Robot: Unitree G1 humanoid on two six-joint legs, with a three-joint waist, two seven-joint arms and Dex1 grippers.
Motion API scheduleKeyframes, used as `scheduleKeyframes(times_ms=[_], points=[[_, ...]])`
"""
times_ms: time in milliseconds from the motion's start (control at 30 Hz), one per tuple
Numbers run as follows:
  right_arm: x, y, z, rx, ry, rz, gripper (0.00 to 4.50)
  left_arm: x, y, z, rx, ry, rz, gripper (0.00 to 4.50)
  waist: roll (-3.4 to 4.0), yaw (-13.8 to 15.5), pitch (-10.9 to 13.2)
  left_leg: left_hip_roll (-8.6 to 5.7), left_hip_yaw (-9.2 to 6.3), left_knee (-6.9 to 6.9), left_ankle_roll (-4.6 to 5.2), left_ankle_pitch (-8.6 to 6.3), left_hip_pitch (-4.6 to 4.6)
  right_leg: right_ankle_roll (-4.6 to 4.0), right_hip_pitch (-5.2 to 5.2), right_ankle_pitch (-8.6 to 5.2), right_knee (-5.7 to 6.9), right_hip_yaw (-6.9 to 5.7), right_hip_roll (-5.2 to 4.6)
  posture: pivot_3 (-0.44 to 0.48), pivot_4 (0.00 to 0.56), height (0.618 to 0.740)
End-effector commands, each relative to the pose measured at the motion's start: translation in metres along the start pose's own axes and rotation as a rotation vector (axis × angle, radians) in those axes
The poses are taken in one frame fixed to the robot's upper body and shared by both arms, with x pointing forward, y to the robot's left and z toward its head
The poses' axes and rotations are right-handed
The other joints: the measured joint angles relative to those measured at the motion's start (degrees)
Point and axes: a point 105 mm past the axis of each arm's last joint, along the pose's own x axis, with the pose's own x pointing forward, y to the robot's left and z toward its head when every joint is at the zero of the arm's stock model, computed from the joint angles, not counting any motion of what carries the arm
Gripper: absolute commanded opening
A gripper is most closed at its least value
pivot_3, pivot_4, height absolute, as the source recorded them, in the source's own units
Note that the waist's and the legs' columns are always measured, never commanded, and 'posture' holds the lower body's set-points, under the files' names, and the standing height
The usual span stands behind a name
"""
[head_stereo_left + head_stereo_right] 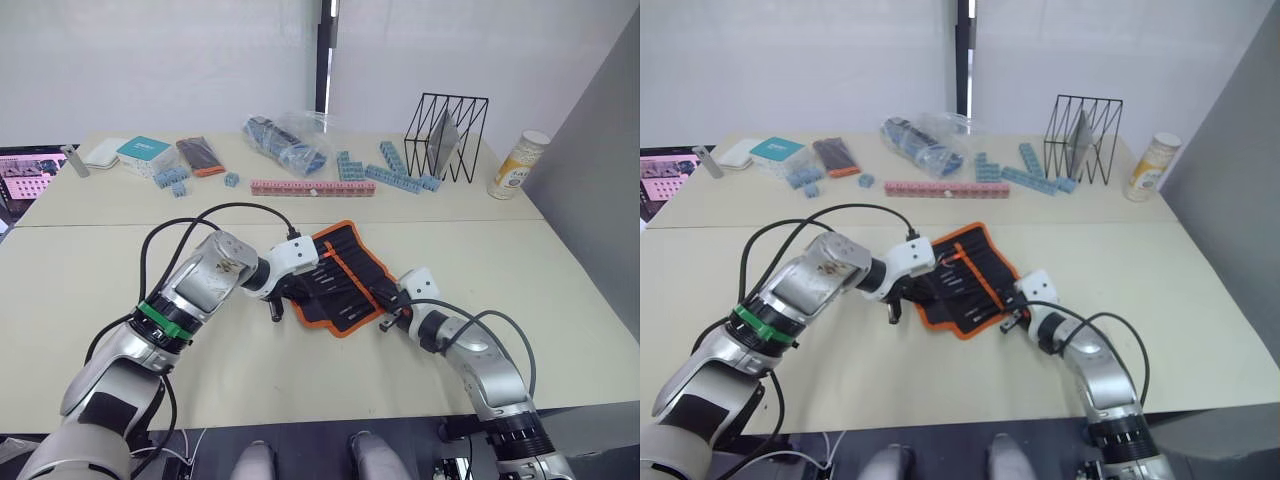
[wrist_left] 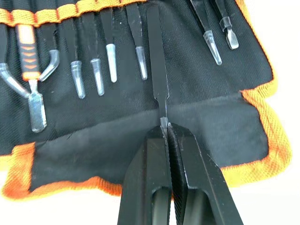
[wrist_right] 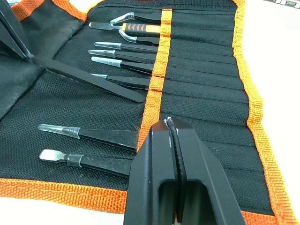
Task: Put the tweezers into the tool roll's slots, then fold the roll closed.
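The tool roll (image 1: 340,275) lies open on the table, black with orange binding. Several tweezers (image 2: 96,77) with clear tip caps sit in its slots (image 3: 201,89), beside an orange-handled tool (image 2: 28,51). My left gripper (image 2: 166,126) is at the roll's flap edge, shut on the thin end of one black tweezers (image 2: 157,61). That piece lies slanted across the inner face (image 3: 89,79), its other end at the orange strip (image 3: 157,70). At the roll's opposite edge my right gripper (image 3: 170,123) is shut, its tips against the orange strip with nothing visible between them.
Along the far side of the table are a pink block strip (image 1: 312,187), blue blocks (image 1: 390,170), a plastic bag (image 1: 285,140), a black wire rack (image 1: 447,135), a can (image 1: 520,163), a dark orange-ended case (image 1: 200,155) and a teal box (image 1: 143,150).
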Motion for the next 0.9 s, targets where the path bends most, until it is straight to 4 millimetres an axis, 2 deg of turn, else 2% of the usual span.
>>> scheduleKeyframes(times_ms=[33, 133, 467, 667, 900], points=[[0.002, 0.009, 0.003, -0.010, -0.006, 0.037, 0.00, 0.004, 0.002, 0.016, 0.053, -0.035, 0.033, 0.02, 0.00, 0.0, 0.0, 0.00, -0.01, 0.01, 0.00, 0.00, 0.00, 0.00, 0.00, 0.00, 0.00, 0.00, 0.00, 0.000, 0.150, 0.737], [0.001, 0.012, -0.004, -0.029, 0.026, 0.054, 0.00, 0.013, 0.002, 0.020, 0.049, -0.050, 0.046, 0.02, 0.00, 0.0, 0.0, -0.01, -0.01, 0.03, 0.00, 0.00, 0.01, 0.00, 0.02, 0.00, 0.01, 0.00, 0.00, 0.000, 0.150, 0.737], [0.002, 0.016, -0.006, -0.016, 0.036, 0.073, 0.00, 0.038, 0.009, 0.038, 0.022, -0.115, 0.095, 0.02, 0.00, 0.0, 0.0, -0.02, -0.02, 0.09, 0.00, 0.00, 0.04, 0.01, 0.05, 0.00, 0.10, 0.00, 0.00, 0.000, 0.150, 0.737], [0.004, 0.018, -0.007, -0.015, 0.039, 0.084, 0.00, 0.056, 0.017, 0.060, 0.050, -0.172, 0.120, 0.02, 0.00, 0.1, 0.0, -0.06, -0.03, 0.26, 0.00, 0.00, 0.07, 0.03, 0.08, -0.01, 0.30, 0.02, 0.00, 0.000, 0.150, 0.737], [0.003, 0.015, -0.008, -0.014, 0.043, 0.071, 0.00, 0.067, 0.017, 0.060, 0.085, -0.134, 0.097, 0.02, 0.00, 0.3, 0.0, -0.16, -0.07, 0.52, 0.15, 0.10, 0.15, 0.09, 0.24, 0.01, 0.44, 0.12, 0.00, 0.000, 0.150, 0.737]])
